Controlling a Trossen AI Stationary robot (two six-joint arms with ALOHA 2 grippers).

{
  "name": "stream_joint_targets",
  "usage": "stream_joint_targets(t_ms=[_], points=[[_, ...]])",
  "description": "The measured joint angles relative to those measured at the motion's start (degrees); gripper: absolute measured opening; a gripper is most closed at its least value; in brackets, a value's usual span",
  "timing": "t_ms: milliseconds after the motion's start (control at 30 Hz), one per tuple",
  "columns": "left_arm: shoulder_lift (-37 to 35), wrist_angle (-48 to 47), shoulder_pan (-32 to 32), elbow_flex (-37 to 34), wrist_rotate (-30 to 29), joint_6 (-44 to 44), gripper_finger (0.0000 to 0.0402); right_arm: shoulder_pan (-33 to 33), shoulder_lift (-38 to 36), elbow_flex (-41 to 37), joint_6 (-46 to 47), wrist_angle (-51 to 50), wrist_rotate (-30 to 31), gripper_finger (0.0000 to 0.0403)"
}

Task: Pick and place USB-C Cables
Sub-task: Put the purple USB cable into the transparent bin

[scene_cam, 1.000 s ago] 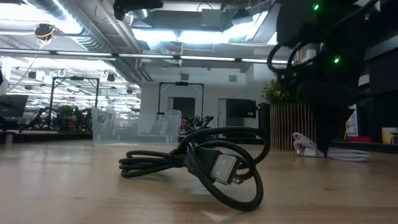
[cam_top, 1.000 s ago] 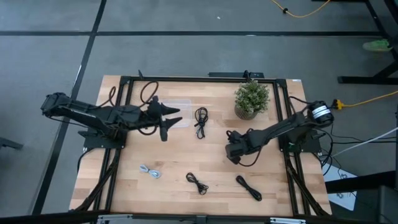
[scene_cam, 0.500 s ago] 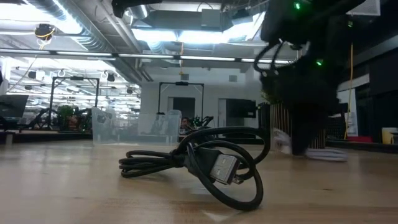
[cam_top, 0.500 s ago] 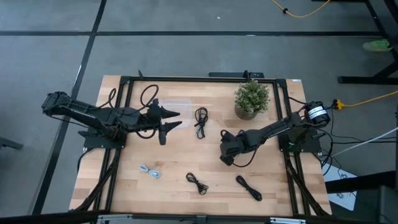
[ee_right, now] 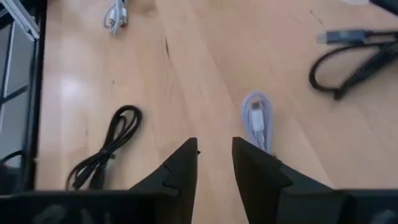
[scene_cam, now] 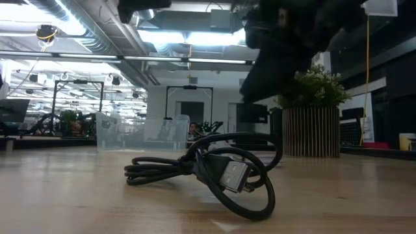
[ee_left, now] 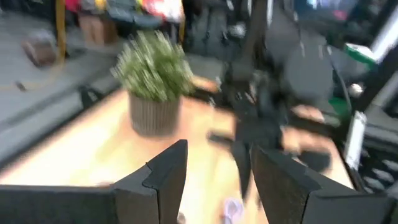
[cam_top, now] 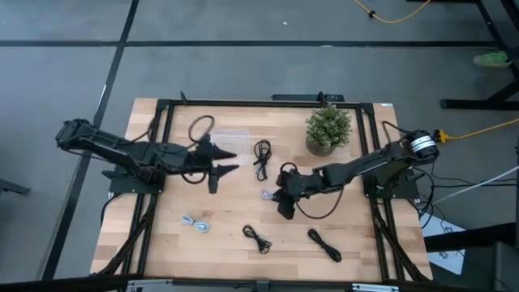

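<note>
Five small coiled cables lie on the wooden table. In the high view, a pale cable (cam_top: 266,195) sits just left of my right gripper (cam_top: 277,201). A black cable (cam_top: 261,158) lies mid-table, a second pale one (cam_top: 195,223) near-left, and two black ones (cam_top: 257,238) (cam_top: 324,243) by the near edge. In the right wrist view my right gripper (ee_right: 215,165) is narrowly open, nothing between its fingers. The pale cable (ee_right: 257,121) lies just past one fingertip. My left gripper (cam_top: 225,161) (ee_left: 214,180) hovers open left of the mid-table black cable.
A potted plant (cam_top: 328,130) stands at the far right of the table. A clear plastic box (cam_top: 231,136) sits by the far edge near my left gripper. In the low view the near black cable (scene_cam: 214,172) fills the foreground. Black frame rails run along both table sides.
My right gripper has travelled toward the table's left edge and, in the low view, risen off the tabletop. The pale cable that lay at its fingertips slid left with it and now shows on the table beside it.
</note>
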Motion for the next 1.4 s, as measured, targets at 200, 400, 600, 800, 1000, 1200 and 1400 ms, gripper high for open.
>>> stream_joint_targets(t_ms=[200,400,600,800,1000,1200,1400], points=[[12.6,3.2,0.2,0.0,1.5,-5.2,0.0172,3.4,-5.3,0.0,9.9,-17.5,-0.8,0.0106],[24.3,7.4,2.1,2.6,5.9,-4.8,0.0172,7.3,-7.8,0.0,23.3,-33.8,1.2,0.0106],[35.0,1.0,3.0,12.6,12.6,2.1,0.0172,9.3,-7.5,0.0,26.5,-38.0,3.8,0.0106],[40.7,-8.7,3.7,23.2,12.7,8.0,0.0172,9.3,-7.5,0.0,26.6,-38.0,5.4,0.0106],[43.3,-9.1,4.3,27.1,14.7,10.0,0.0172,9.3,-7.5,0.0,26.5,-38.5,5.4,0.0106],[46.2,-11.4,4.3,27.3,18.2,9.9,0.0172,10.3,-7.5,0.0,26.3,-38.5,6.1,0.0106],[50.1,-12.8,3.3,27.2,16.9,13.3,0.0172,12.2,-7.5,0.0,26.3,-38.7,7.3,0.0106]])
